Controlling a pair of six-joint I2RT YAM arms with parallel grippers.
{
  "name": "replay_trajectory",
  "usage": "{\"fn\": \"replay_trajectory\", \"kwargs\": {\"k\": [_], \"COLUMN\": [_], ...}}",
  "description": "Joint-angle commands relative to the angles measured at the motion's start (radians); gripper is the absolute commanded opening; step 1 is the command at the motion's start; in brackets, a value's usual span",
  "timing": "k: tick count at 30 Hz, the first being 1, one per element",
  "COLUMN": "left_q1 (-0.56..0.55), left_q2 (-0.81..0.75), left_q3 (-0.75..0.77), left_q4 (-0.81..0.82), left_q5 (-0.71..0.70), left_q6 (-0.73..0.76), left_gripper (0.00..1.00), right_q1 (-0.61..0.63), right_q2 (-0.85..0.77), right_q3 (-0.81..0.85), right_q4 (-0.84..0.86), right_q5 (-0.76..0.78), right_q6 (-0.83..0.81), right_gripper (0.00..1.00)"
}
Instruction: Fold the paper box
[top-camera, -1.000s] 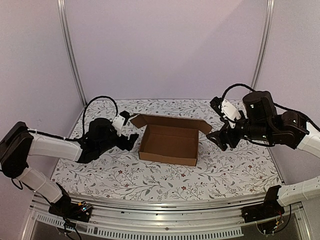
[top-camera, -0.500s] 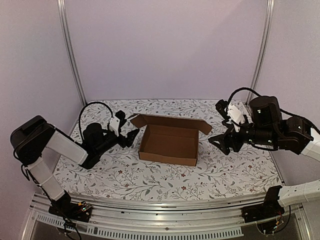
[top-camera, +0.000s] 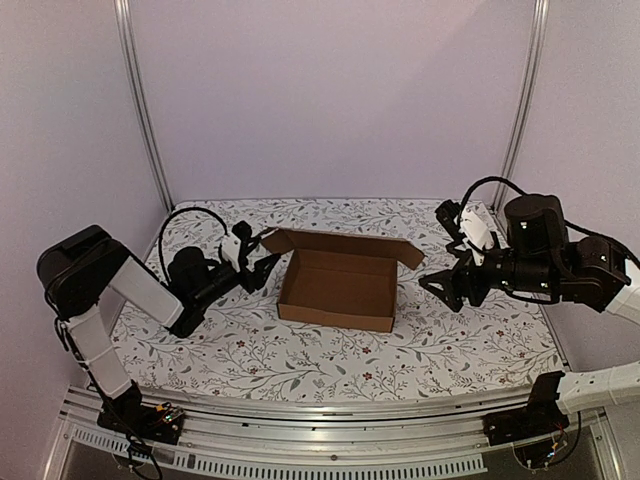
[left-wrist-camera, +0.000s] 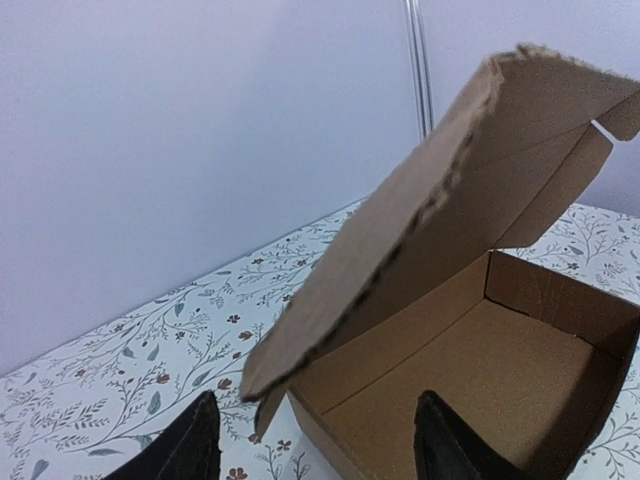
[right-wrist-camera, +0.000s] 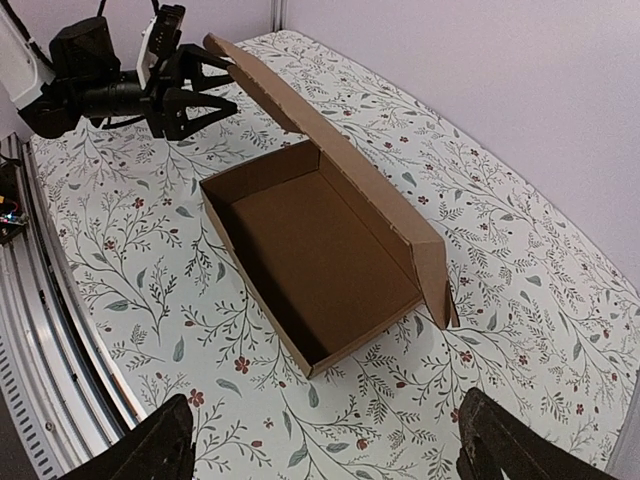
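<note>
The paper box (top-camera: 338, 288) is a brown cardboard tray standing mid-table, its lid (top-camera: 340, 243) raised along the far side with side flaps at both ends. My left gripper (top-camera: 262, 266) is at the box's left end. In the left wrist view its jaws (left-wrist-camera: 318, 452) stand apart, and the lid's left flap (left-wrist-camera: 400, 230) hangs between and above the fingers without touching them. The box's inside (left-wrist-camera: 490, 370) is bare. My right gripper (top-camera: 441, 285) hovers open beside the box's right end, nothing between its fingers (right-wrist-camera: 150, 445). The box (right-wrist-camera: 320, 250) lies ahead of it.
A floral cloth (top-camera: 300, 350) covers the table. Metal posts (top-camera: 140, 110) (top-camera: 522, 100) stand at the back corners before plain walls. An aluminium rail (top-camera: 320, 420) runs along the near edge. The left arm's elbow (top-camera: 85, 270) rises at the left.
My left arm's elbow has lifted and swung in, the gripper has edged towards the lid's left flap, and its jaws have narrowed. The right arm drifted slightly right. The box has not moved.
</note>
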Motion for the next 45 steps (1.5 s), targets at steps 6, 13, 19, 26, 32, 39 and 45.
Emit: {"fn": "replay_trajectory", "kwargs": {"k": [6, 13, 19, 26, 32, 39, 45], "left_q1": [0.018, 0.024, 0.026, 0.03, 0.03, 0.03, 0.029], "left_q2": [0.021, 0.023, 0.035, 0.026, -0.025, -0.122, -0.183], "left_q3": [0.05, 0.049, 0.035, 0.039, 0.041, 0.061, 0.072], "left_q4": [0.076, 0.052, 0.052, 0.024, -0.023, -0.193, -0.332], "left_q5": [0.028, 0.06, 0.04, 0.04, 0.038, 0.031, 0.027], "left_q6": [0.035, 0.033, 0.033, 0.042, 0.038, 0.01, 0.019], "left_gripper": [0.59, 0.3, 0.2, 0.0, 0.0, 0.0, 0.0], "right_q1": [-0.006, -0.007, -0.006, -0.008, -0.025, -0.181, -0.284], "right_q2": [-0.019, -0.007, 0.002, 0.009, 0.036, 0.074, 0.096], "right_q3": [-0.018, -0.009, -0.002, 0.02, 0.04, -0.017, -0.154], "right_q4": [-0.011, -0.012, -0.012, -0.018, -0.031, 0.04, 0.289], "right_q5": [-0.012, -0.012, -0.012, 0.062, 0.203, 0.087, -0.061], "right_q6": [0.035, 0.034, 0.031, 0.035, 0.06, 0.116, 0.16], "right_gripper": [0.9, 0.9, 0.91, 0.91, 0.9, 0.89, 0.9]}}
